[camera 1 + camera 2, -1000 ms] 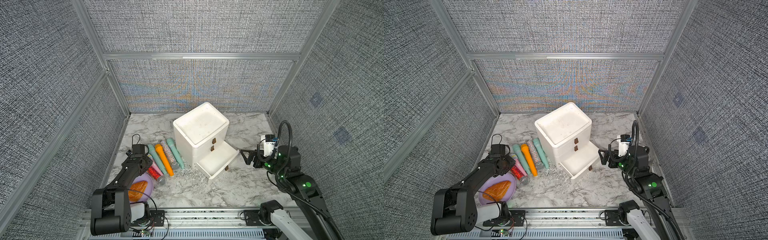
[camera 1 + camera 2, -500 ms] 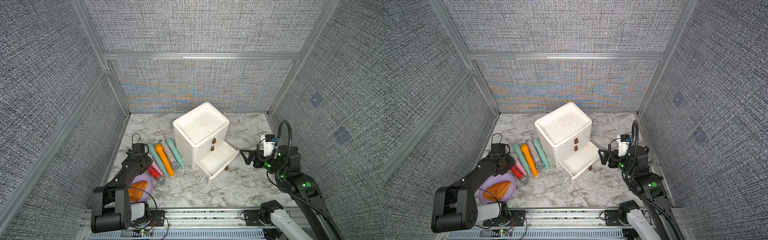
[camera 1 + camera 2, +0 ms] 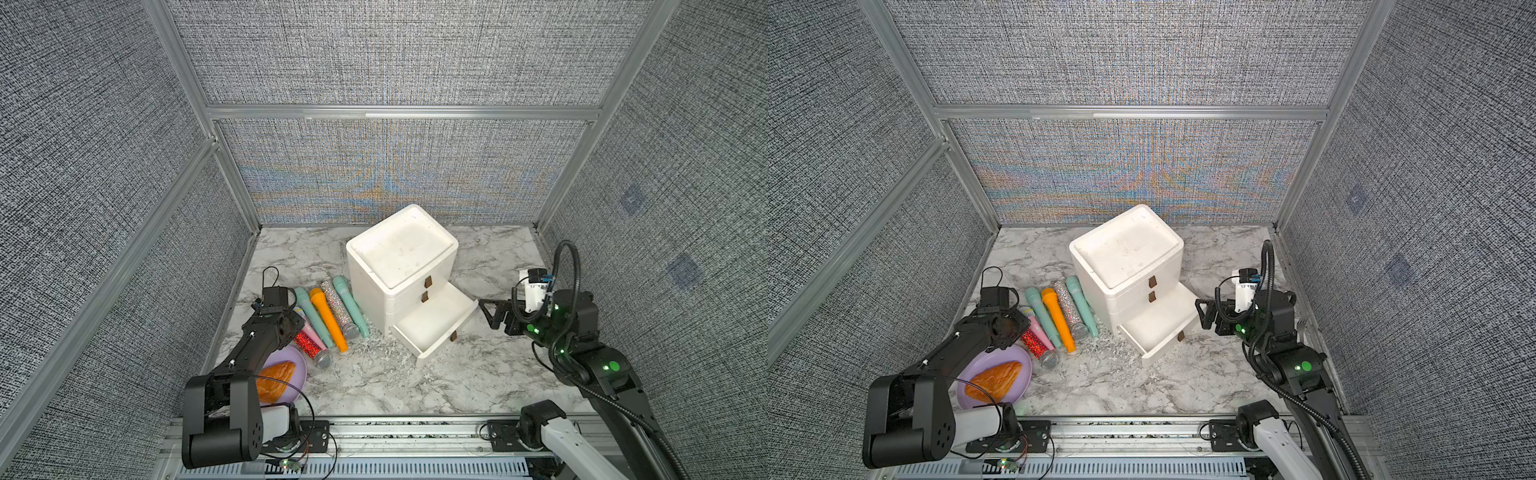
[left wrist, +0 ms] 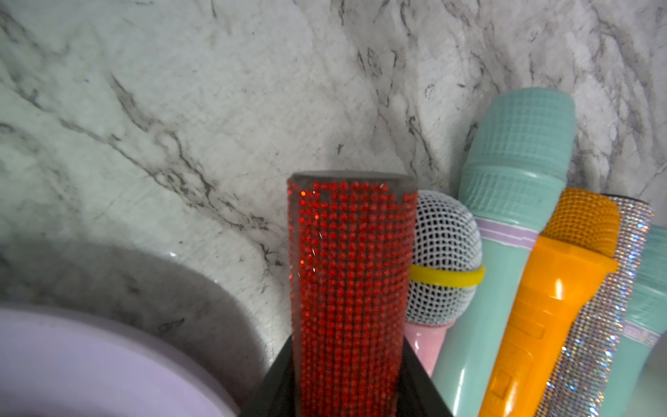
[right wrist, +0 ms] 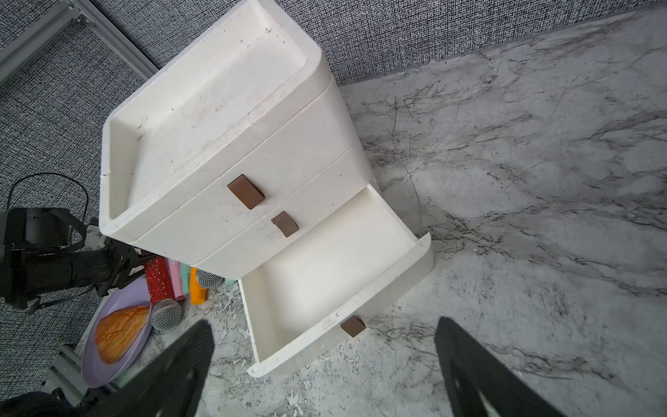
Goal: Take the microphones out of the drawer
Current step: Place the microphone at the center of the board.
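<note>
On the marble table (image 3: 457, 374), left claw (image 4: 348, 361) grips red microphone (image 4: 348, 270) — right claw (image 5: 325, 323) gapes wide.

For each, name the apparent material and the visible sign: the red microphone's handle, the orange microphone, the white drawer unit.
The red microphone: handle covered in rows of glittering rhinestone-like beads. The orange microphone: probably smooth moulded plastic, with a glossy highlight. The drawer unit: likely matte white plastic, scuffed, with rounded edges.
</note>
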